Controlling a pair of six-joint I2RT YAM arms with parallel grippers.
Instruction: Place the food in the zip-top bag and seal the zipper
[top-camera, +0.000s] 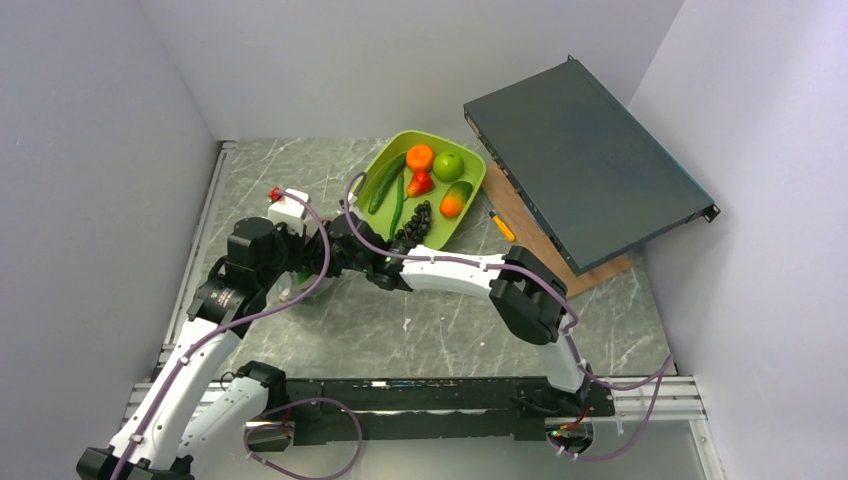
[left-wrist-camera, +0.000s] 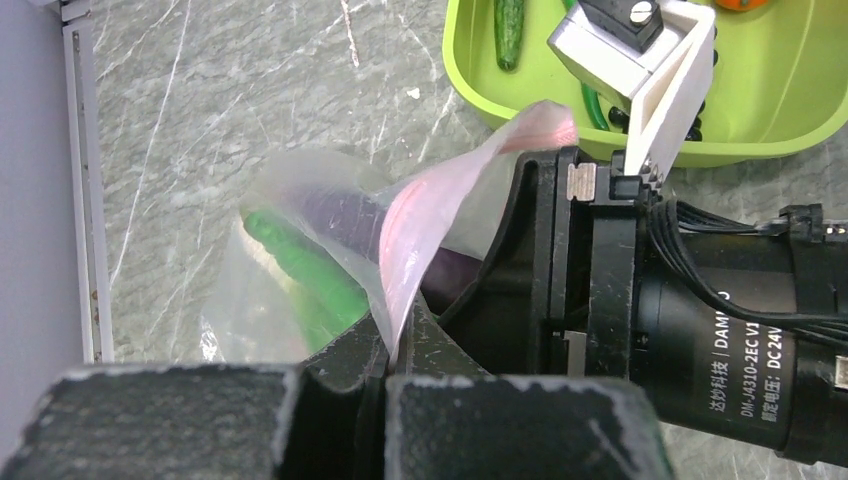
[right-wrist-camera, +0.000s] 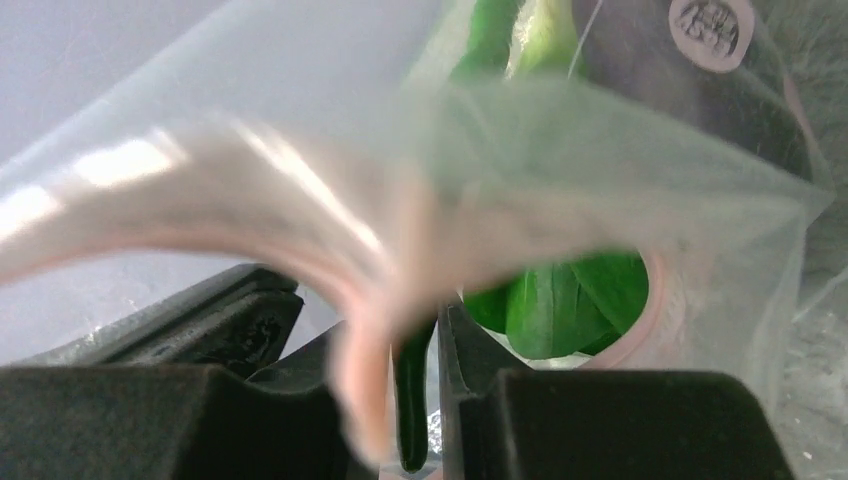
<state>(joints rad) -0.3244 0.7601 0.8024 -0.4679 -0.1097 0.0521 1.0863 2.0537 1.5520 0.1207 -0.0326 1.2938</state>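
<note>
Left gripper (left-wrist-camera: 385, 350) clamped on zipper (left-wrist-camera: 430, 210), holding bag (left-wrist-camera: 290, 190) mouth raised for loading | right gripper (right-wrist-camera: 415, 340) at mouth, jaws nearly together about zipper and a green piece (right-wrist-camera: 410, 400), grip cannot tell | bag on worktop (top-camera: 430, 330) beside tray (top-camera: 440, 140); most food (top-camera: 447, 166) remains in tray.

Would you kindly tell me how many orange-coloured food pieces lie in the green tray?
2. One orange piece sits at the far end of the tray, beside the green apple; a second orange piece lies nearer, by the right rim. Others may be hidden.
</note>
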